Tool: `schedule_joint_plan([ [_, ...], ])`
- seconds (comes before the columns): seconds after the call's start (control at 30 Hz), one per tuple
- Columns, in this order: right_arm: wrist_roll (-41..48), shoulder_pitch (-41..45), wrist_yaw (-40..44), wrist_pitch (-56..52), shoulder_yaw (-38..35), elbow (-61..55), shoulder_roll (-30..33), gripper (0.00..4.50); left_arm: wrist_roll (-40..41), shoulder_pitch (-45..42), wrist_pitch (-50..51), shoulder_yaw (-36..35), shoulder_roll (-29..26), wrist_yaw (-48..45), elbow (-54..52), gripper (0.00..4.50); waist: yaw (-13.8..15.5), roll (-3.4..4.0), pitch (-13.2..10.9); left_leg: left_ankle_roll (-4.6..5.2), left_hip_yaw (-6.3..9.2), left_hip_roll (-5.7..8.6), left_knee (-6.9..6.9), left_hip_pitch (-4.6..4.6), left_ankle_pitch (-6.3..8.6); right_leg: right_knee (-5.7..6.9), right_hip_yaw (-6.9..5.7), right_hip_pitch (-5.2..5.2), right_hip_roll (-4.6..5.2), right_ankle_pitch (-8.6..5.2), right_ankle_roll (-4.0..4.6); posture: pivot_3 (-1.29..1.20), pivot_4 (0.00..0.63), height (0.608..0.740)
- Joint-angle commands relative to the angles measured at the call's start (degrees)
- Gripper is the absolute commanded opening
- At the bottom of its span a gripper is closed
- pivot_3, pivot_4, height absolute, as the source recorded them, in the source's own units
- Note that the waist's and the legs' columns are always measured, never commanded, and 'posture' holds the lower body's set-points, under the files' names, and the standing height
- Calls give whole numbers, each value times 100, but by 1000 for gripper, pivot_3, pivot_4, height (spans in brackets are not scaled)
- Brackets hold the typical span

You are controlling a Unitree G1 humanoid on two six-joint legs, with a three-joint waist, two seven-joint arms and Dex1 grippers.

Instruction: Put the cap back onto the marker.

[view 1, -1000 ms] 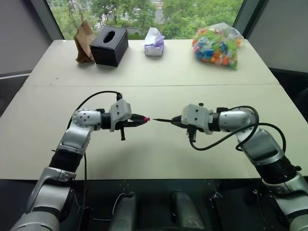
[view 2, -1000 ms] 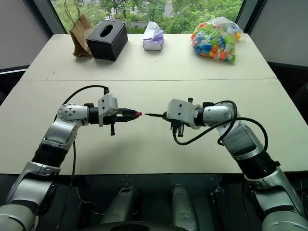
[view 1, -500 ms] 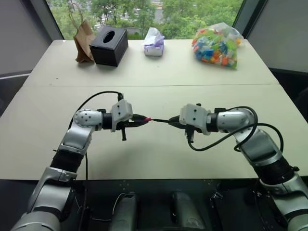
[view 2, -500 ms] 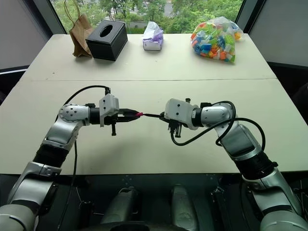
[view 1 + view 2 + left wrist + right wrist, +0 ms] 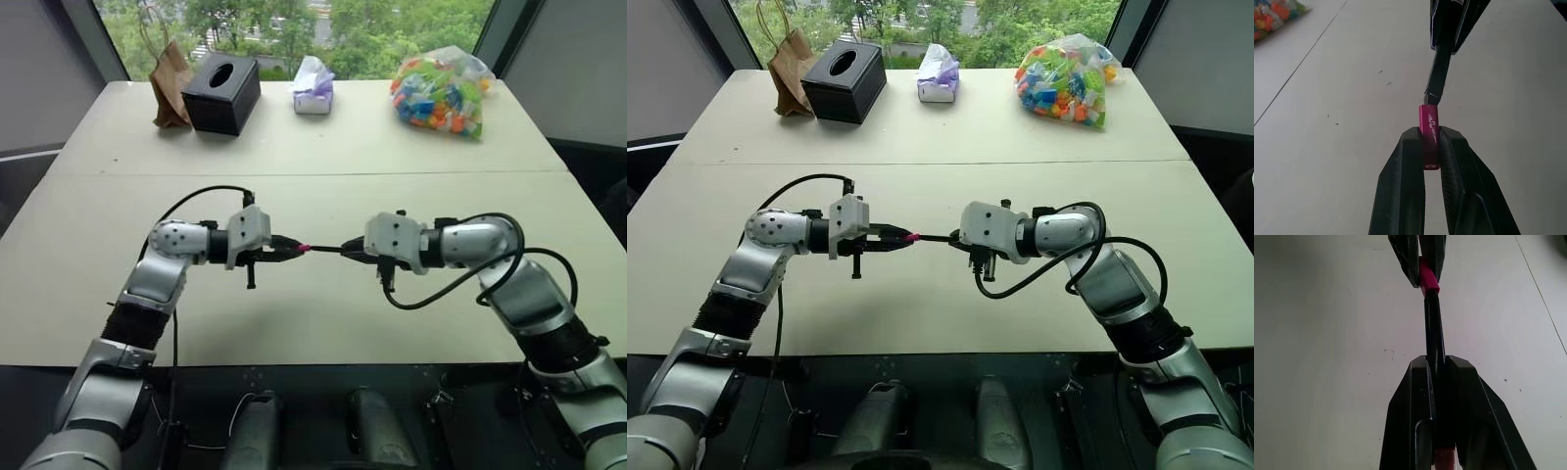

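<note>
The left tool [image 5: 1430, 142] pinches the cap [image 5: 1429, 125]; the right tool [image 5: 1440, 367] clamps the marker [image 5: 1433, 328]. Both are held above the worktop [image 5: 313, 304], the marker's tip meeting the cap's mouth. To seat it well, keep both on one line, press them straight together, and avoid any sideways tilt that could jam the cap.
</note>
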State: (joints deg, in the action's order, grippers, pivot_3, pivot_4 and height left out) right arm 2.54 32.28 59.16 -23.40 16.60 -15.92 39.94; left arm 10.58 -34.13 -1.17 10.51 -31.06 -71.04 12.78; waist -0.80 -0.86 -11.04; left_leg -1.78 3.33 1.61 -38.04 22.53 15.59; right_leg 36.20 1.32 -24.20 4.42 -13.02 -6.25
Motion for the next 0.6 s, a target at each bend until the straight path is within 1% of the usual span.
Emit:
schedule_joint_plan([
  [0.03, 120, 169, 175, 146, -11, -244, 4, 52, 18, -168, -224, 83, 15, -187, -133, 0, 0, 0, 0, 0, 0, 0, 0, 0, 0, 0, 0, 0, 0, 0, 0, 0, 150, 740],
  [0.2, 173, 182, 392, 138, 2, -271, -3, 52, 1, -218, -333, 90, 5, -334, -128, 0, 0, 0, 0, 0, 0, 0, 0, 0, 0, 0, 0, 0, 0, 0, 0, 0, 150, 740],
  [0.6, 580, 297, 985, -354, 20, -351, 126, 52, -194, -260, -769, 236, 25, -414, -110, 0, 1, 0, 0, 0, 0, 0, -1, 0, 0, 0, 0, 0, 0, 0, 0, 0, 150, 740],
])
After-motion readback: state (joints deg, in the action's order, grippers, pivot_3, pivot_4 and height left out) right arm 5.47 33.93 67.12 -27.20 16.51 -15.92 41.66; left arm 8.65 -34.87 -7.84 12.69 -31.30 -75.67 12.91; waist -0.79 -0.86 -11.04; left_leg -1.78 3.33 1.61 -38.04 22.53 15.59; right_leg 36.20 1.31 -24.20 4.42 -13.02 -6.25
